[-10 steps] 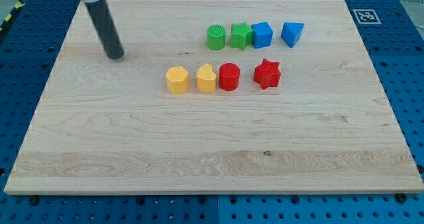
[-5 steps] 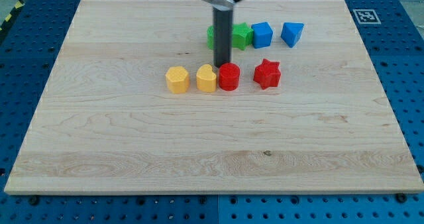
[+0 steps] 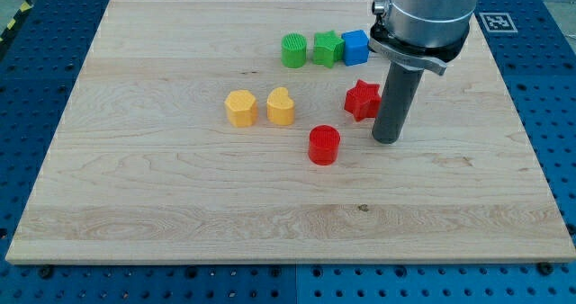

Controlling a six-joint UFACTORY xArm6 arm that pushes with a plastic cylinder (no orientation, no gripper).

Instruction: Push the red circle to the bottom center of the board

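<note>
Jaws we have none: our arm ends in a dark rod, so opening or gripping does not apply. Seen from the one camera, my tip rests on the wooden board, right of centre, with the rod rising to a grey metal housing at the view's top.

We see the red circle standing alone near the middle of the board, to the view's left of my tip and clearly apart from it, well above the board's bottom edge. A red star sits just to the upper left of the rod, close beside it; whether they touch we cannot tell.

Further to the view's left, two yellow blocks stand near each other: a yellow hexagon-like block and a yellow heart-like block. They lie up and left of the red circle.

Along the view's top runs a row: a green circle, a green star and a blue cube, the cube partly covered by the housing
</note>
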